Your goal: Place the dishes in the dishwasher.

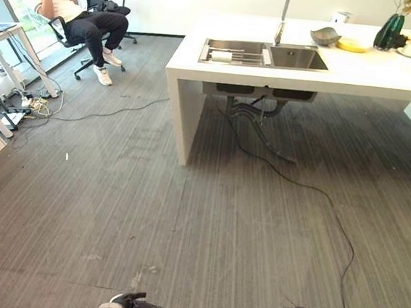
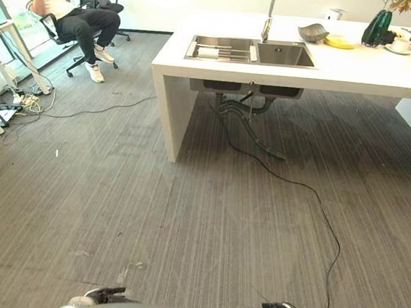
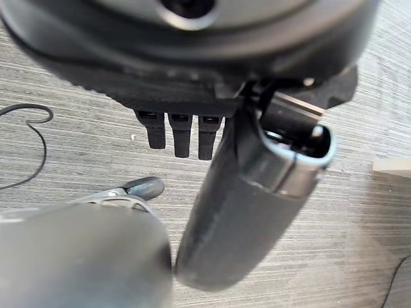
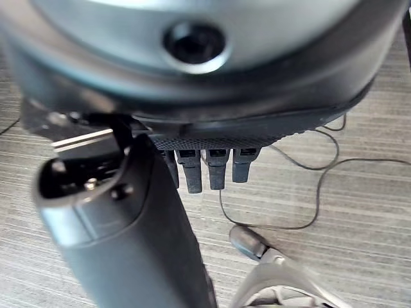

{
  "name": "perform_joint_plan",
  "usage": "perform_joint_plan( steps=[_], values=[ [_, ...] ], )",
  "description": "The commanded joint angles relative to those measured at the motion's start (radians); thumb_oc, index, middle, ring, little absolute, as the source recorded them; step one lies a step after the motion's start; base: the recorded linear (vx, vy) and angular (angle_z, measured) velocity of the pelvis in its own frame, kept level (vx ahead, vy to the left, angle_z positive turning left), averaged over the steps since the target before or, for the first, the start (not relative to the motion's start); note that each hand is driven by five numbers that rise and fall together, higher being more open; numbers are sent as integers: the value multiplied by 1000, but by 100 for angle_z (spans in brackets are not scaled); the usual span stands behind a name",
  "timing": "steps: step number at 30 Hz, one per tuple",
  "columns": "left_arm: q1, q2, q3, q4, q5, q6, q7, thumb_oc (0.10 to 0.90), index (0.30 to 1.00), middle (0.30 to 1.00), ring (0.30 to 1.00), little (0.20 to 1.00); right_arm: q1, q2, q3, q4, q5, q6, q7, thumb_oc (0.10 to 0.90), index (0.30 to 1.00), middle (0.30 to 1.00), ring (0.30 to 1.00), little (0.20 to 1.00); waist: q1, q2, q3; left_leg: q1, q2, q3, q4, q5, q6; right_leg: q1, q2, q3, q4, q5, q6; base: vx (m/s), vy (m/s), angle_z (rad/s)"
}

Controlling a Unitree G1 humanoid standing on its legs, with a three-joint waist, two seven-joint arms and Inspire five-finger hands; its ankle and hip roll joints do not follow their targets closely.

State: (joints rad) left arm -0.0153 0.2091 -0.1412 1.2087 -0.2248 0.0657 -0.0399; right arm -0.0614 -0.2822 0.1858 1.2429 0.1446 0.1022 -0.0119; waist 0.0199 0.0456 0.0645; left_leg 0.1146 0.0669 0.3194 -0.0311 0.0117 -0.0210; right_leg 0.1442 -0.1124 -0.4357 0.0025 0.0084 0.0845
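Seen from the head: far counter (image 1: 286, 73) with sink (image 1: 264, 55), grey bowl (image 1: 325, 36), yellow plate (image 1: 353, 45). From the wrists: left robot hand (image 3: 192, 131) and right robot hand (image 4: 205, 168) with fingers straight, empty, above floor (image 3: 77, 141).

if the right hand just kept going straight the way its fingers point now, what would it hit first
Most likely the grey carpeted floor. In its wrist view the right hand hangs with straight fingers pointing down at bare carpet, holding nothing; a thin black cable lies nearby, though depth is hard to judge.

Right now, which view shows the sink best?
The right eye view: the sink sits further inside the picture, both basins in plain sight on the white counter. The left eye view shows it too, nearer the top edge. The wrist views look at floor.
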Motion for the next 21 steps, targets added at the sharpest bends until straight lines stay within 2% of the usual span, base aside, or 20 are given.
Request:
perform_joint_plan(
  steps=[1,6,11,21],
  values=[
    [-78,10,-47,-14,40,-39,11,800,900,900,900,900,-109,-30,-12,-6,41,-32,-15,800,900,900,900,900,21,-14,9,5,37,-23,-56,5,-88,-30,-83,-24,-90,57,96,0,0,0],
    [-114,45,-49,-50,85,-55,62,800,900,900,900,900,-123,-31,7,-45,49,-52,-28,800,900,900,900,900,36,-21,38,-15,36,-35,-56,15,-86,-46,-84,-24,-90,67,97,-16,23,4],
    [-103,31,-30,-48,82,-61,110,800,900,900,900,900,-95,-2,15,-44,59,-63,-43,800,900,900,900,900,52,-25,48,-13,35,-41,-56,12,-84,-38,-82,-27,-90,62,97,18,14,3],
    [-100,12,-54,-22,117,-64,124,800,900,900,900,900,-80,4,5,-1,59,-65,-57,800,900,900,900,900,57,-32,36,-17,26,-50,-56,10,-80,-32,-81,-36,-90,57,95,27,13,3]
  ],
)
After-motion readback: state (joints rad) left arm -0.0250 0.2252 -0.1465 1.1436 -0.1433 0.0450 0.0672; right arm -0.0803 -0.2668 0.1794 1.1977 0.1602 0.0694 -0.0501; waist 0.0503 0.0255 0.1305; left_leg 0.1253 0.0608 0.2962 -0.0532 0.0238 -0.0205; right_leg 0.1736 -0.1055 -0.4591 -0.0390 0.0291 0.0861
